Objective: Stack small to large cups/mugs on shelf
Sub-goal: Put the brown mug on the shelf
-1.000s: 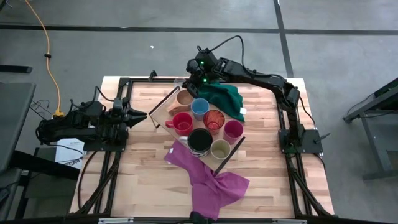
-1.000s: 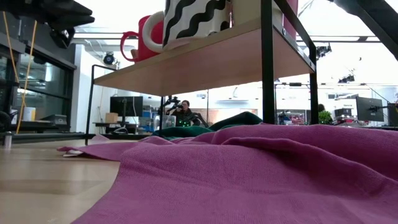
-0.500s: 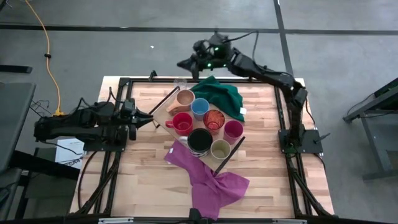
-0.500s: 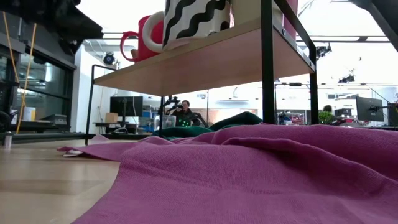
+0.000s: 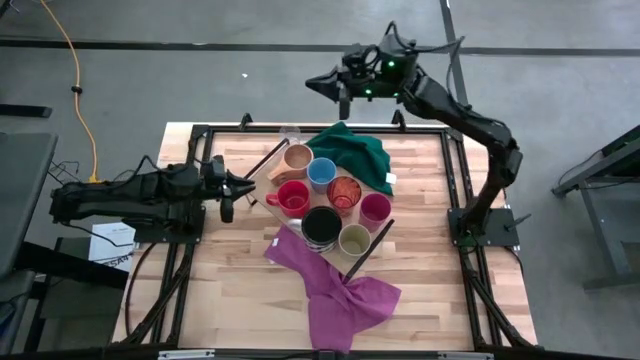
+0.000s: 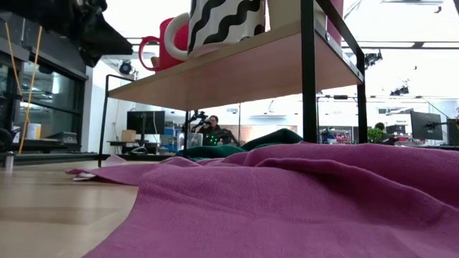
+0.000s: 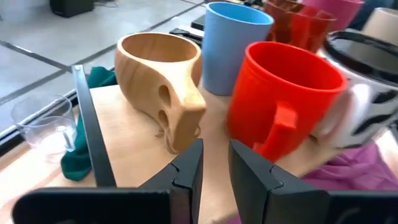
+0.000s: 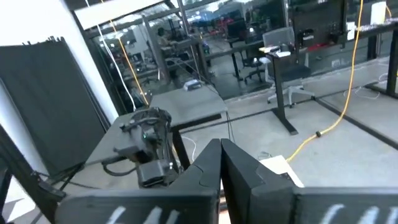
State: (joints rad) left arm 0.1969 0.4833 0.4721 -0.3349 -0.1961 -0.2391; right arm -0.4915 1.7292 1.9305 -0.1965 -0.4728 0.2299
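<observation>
Facing the shelf (image 5: 283, 150), the left gripper (image 7: 214, 163) held its fingers slightly parted and empty, the tan wooden cup (image 7: 163, 84) and red mug (image 7: 283, 99) standing just beyond them on the board. The right gripper (image 8: 219, 165) was lifted off past the counter (image 5: 430, 260), fingers closed on nothing. Both cups looked rigid and light; the red mug's rim or handle would likely offer the surest hold.

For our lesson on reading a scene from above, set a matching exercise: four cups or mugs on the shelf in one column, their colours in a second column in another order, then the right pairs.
Column one:
1. mug with the handle, nearest the left gripper
2. cup beside the green cloth
3. cup at the shelf's right end
4. wooden cup near the clear glass

Column two:
A. magenta
B. tan
C. red
D. blue

Pairs: 1-C, 2-D, 3-A, 4-B
</observation>
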